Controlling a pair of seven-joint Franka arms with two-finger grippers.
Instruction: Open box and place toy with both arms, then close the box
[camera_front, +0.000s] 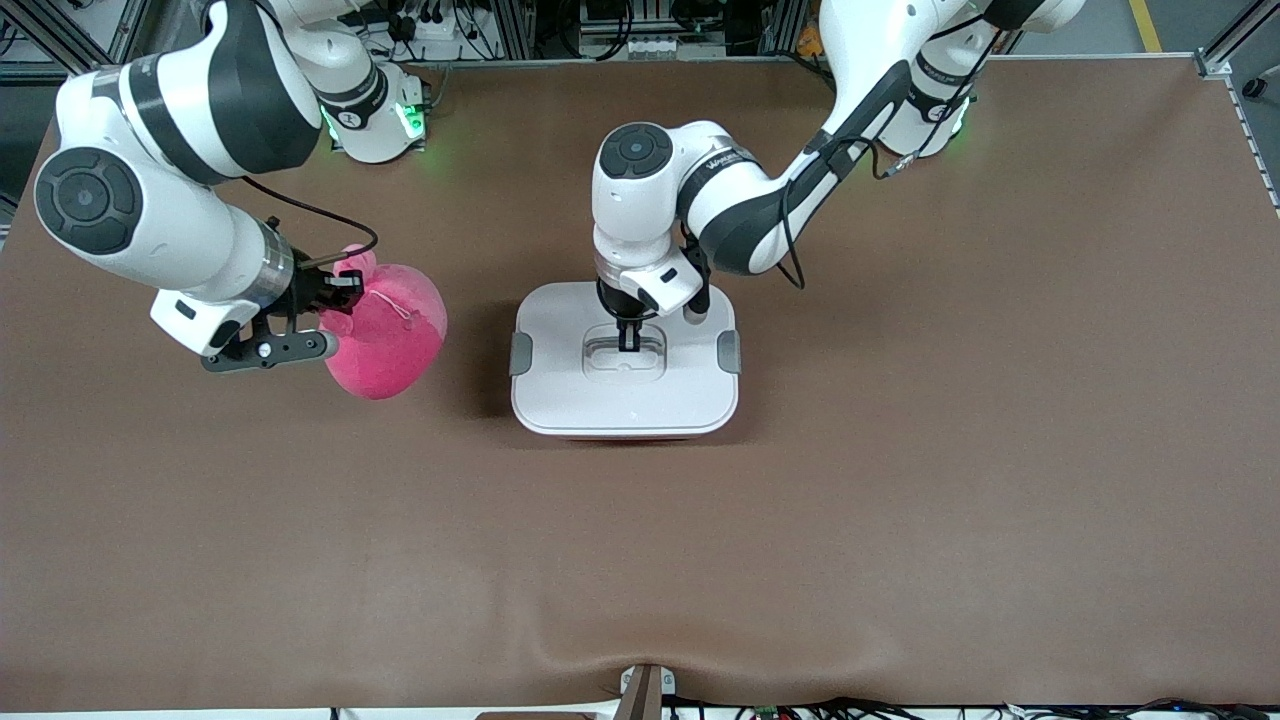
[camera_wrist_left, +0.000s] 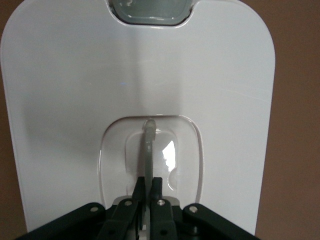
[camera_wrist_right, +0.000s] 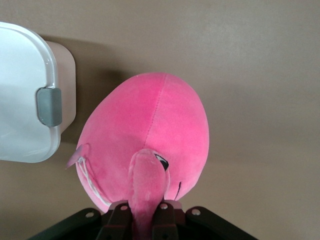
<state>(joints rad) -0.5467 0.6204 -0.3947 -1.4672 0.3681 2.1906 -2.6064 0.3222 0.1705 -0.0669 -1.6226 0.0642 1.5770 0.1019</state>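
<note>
Looking down from the front view, the box (camera_front: 625, 360) sits mid-tabletop (camera_front: 900, 500) with its white lid (camera_front: 560, 390) still on and a grey clip (camera_front: 521, 353) on each short side, so its long axis runs from one arm's end of the tabletop to the other. The left end effector (camera_front: 629, 338) stands straight down into the recessed handle (camera_front: 624, 357) at the lid's centre, fingers pinched together on the thin grip there. The right end effector (camera_front: 335, 285) is near the right arm's end, closed on the toy (camera_front: 385, 335), which looks lifted off the tabletop beside the box, well apart from it.

In the left wrist view, both fingers (camera_wrist_left: 141, 192) close flat on the upright handle bar (camera_wrist_left: 148, 150), which runs along the lid's length. The lift, I judge, must go straight up from here.

In the right wrist view, the right end effector (camera_wrist_right: 146, 215) grips a narrow pink limb or ear (camera_wrist_right: 145, 185) of the toy, whose rounded body hangs away from the fingers, long axis pointing outward. The box's clipped end (camera_wrist_right: 49, 106) lies just beside the toy, so the right arm is the nearer one for the drop once the lid clears.
</note>
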